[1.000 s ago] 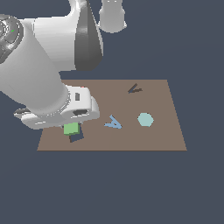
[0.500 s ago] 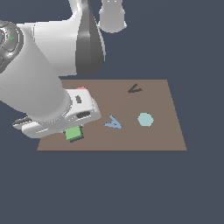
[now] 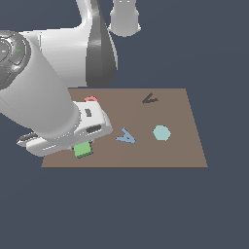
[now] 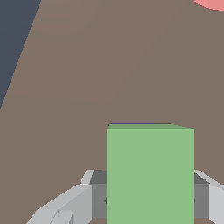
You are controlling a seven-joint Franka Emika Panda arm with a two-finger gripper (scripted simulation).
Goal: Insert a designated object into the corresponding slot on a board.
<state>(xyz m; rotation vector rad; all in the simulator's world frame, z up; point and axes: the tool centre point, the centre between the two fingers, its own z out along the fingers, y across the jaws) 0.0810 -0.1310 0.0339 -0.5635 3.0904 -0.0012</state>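
The designated object, a flat light-green block (image 3: 84,149), lies low on the brown board (image 3: 175,151) near its corner at the exterior view's left. My gripper (image 3: 81,144) hangs right over it, and the white hand covers half of the block. In the wrist view the green block (image 4: 150,175) sits between my two grey fingers (image 4: 98,192), which press on both of its sides, so my gripper (image 4: 150,194) is shut on it. The slot is hidden under the block and the hand.
A blue letter A (image 3: 126,137) and a pale teal hexagon (image 3: 161,133) lie on the board to the exterior view's right of the block. A thin dark V-shaped cut-out (image 3: 150,99) is near the far edge. A pink shape (image 3: 91,99) peeks out behind my hand.
My hand has come down with the green block. The dark slot that showed beside the block a second ago is now covered by it.
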